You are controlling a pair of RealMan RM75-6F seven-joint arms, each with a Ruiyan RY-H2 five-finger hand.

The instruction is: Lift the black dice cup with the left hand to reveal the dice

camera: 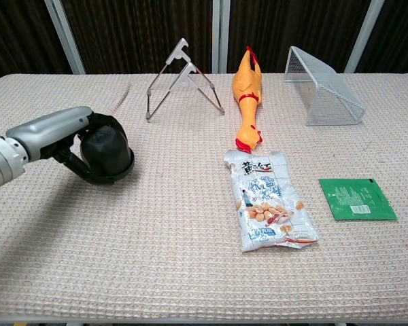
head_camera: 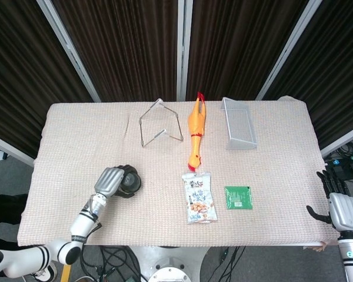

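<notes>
Left hand [camera: 68,139] wraps the black dice cup [camera: 107,155] low over the tabletop [camera: 190,272]; no dice visible. Recommend setting it down, grip firm.

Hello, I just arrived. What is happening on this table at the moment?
The robot's left hand grips the black dice cup, mouth down, low over the table; whether it touches the cloth is unclear. No dice show. The right hand hangs beyond the table's edge, holding nothing. A rubber chicken and snack bag lie untouched.
</notes>
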